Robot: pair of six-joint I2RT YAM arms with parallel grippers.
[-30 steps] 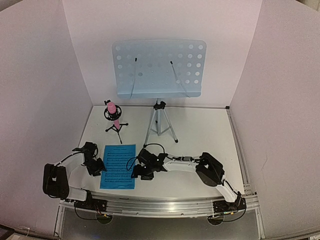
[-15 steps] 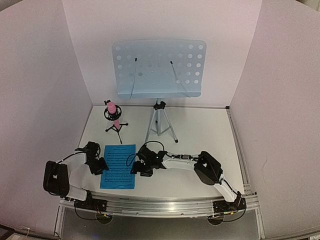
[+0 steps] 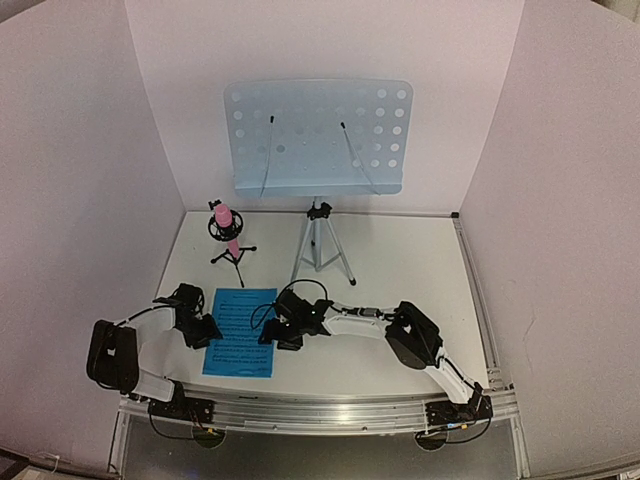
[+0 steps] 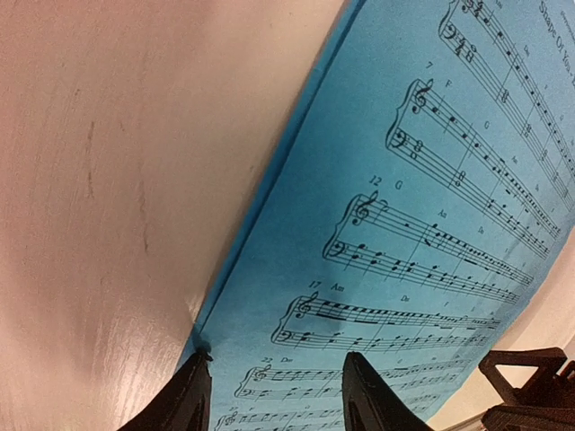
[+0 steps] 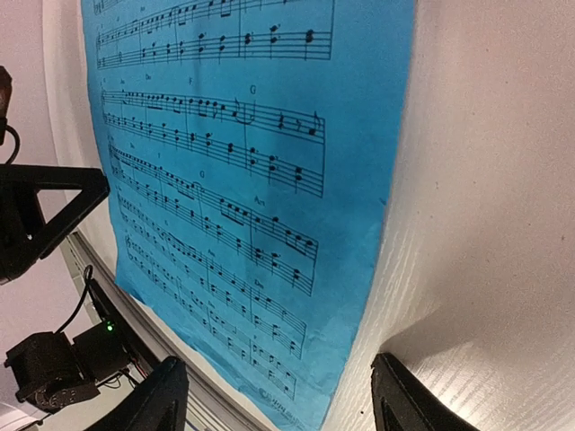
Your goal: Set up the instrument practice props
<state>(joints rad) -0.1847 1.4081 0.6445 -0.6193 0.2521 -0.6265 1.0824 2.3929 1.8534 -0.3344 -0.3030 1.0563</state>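
White walls (image 3: pixel 80 150) close in a white bench (image 3: pixel 400 260) on three sides. At the back of the bench stands a pale blue-grey perforated music stand desk (image 3: pixel 318 135) on a silver folding tripod (image 3: pixel 320 250), upright, with two thin dark retaining arms lying across its face. Its face carries no paper. Just to the left of the tripod is a pink microphone on a small black tripod stand (image 3: pixel 224 218).

Near the front edge, between the two arms, a bright blue paper sheet printed with black music staves (image 3: pixel 240 332) lies on the bench, well apart from the stand. The left wrist view shows a darker blue strip along its left edge; whether that is a second sheet underneath cannot be told.

The left end effector (image 3: pixel 205 330) is low at the sheet's left edge. In its wrist view the left end effector (image 4: pixel 276 364) is released, its two dark fingers parted with nothing between them: one tip at the very edge of the sheet (image 4: pixel 431 180), the other over the printed staves, with bare bench (image 4: pixel 108 180) alongside.

The right end effector (image 3: pixel 275 335) is at the sheet's right edge. Its wrist view shows the right end effector (image 5: pixel 278 368) released and spread wide, straddling that edge: one finger over the sheet (image 5: pixel 225 135), the other over the bench (image 5: pixel 485 224), gripping nothing.
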